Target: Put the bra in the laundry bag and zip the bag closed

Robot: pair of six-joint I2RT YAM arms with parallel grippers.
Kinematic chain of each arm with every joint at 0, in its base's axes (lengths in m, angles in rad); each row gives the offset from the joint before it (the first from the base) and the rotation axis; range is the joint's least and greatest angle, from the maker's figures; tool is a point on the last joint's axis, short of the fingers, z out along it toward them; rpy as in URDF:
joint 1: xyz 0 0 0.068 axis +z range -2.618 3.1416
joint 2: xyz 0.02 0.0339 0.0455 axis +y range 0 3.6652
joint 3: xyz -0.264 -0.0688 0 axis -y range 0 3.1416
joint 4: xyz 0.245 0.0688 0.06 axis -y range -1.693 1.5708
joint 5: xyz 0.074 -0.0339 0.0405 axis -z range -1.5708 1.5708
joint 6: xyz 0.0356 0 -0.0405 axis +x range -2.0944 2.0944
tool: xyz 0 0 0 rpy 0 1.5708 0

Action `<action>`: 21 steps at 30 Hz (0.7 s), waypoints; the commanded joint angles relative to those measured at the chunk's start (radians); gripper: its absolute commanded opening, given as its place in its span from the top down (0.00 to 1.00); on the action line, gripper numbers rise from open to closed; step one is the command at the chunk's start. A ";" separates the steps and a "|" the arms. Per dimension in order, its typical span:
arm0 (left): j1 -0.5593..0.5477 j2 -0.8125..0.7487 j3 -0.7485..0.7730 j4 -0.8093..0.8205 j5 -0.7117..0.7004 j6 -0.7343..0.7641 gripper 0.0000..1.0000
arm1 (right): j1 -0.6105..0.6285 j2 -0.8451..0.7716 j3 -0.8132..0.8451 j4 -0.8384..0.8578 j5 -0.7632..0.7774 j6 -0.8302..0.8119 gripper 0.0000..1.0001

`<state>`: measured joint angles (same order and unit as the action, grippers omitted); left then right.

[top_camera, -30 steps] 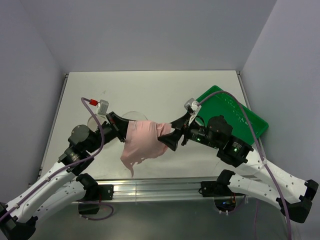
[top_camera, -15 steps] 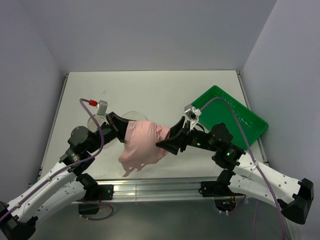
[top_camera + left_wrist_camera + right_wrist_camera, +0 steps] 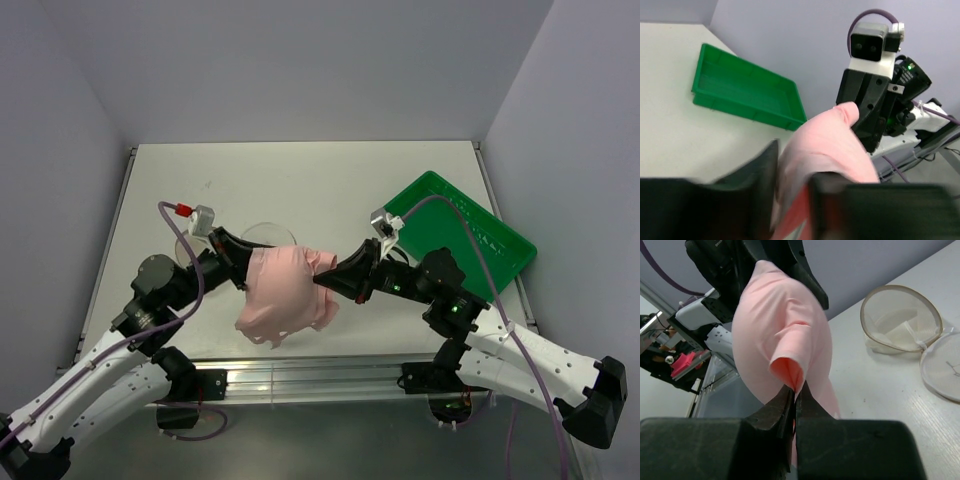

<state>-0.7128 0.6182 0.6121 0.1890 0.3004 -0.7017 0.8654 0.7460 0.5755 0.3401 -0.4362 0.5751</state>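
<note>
The pale pink bra [image 3: 287,291] hangs bunched above the table between my two arms. My right gripper [image 3: 322,283] is shut on a fold of the bra [image 3: 790,365], its jaws pinched together at the fold's base [image 3: 795,387]. My left gripper [image 3: 240,268] is at the bra's other side. Its jaws stand a little apart, with pink fabric [image 3: 825,145] running loosely through the gap [image 3: 792,167]. The laundry bag [image 3: 901,317] lies open on the table beyond, its second disc [image 3: 942,372] beside it. From above, only an arc of the bag [image 3: 265,231] shows behind the bra.
A green plastic tray [image 3: 470,235] lies at the table's right side, behind the right arm, and also shows in the left wrist view [image 3: 745,90]. Grey walls close in the table on three sides. A metal rail runs along the near edge [image 3: 310,375].
The right gripper has closed from wide open onto a fold of the bra. The left gripper's jaws have parted slightly. The bra has drawn up into a tighter bundle.
</note>
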 commanded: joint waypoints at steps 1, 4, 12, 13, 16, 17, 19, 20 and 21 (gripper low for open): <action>-0.002 -0.032 0.064 -0.129 0.052 0.076 0.60 | -0.012 0.000 0.049 0.039 -0.021 -0.014 1.00; -0.002 -0.046 0.103 -0.246 0.081 0.117 0.26 | -0.046 0.027 0.069 0.046 -0.105 -0.033 1.00; -0.002 -0.176 0.094 -0.450 -0.108 0.140 0.09 | -0.172 0.041 0.116 0.036 -0.231 -0.028 1.00; -0.002 -0.189 0.094 -0.485 -0.168 0.136 0.09 | -0.178 0.039 0.118 0.036 -0.248 -0.023 1.00; -0.004 -0.221 0.106 -0.529 -0.227 0.130 0.11 | -0.184 0.032 0.116 0.036 -0.257 -0.012 1.00; -0.002 -0.233 0.110 -0.546 -0.254 0.131 0.12 | -0.186 0.033 0.118 0.036 -0.262 -0.005 1.00; -0.004 -0.245 0.121 -0.562 -0.294 0.139 0.19 | -0.186 0.049 0.129 0.031 -0.268 -0.001 1.00; -0.002 -0.258 0.123 -0.571 -0.341 0.148 0.24 | -0.186 0.053 0.132 0.027 -0.266 -0.003 1.00; -0.002 -0.264 0.126 -0.574 -0.355 0.148 0.27 | -0.187 0.059 0.136 0.022 -0.266 -0.004 1.00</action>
<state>-0.7132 0.3752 0.6914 -0.3462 0.0608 -0.5808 0.6842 0.7986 0.6437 0.3359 -0.6746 0.5606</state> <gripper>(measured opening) 0.748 0.020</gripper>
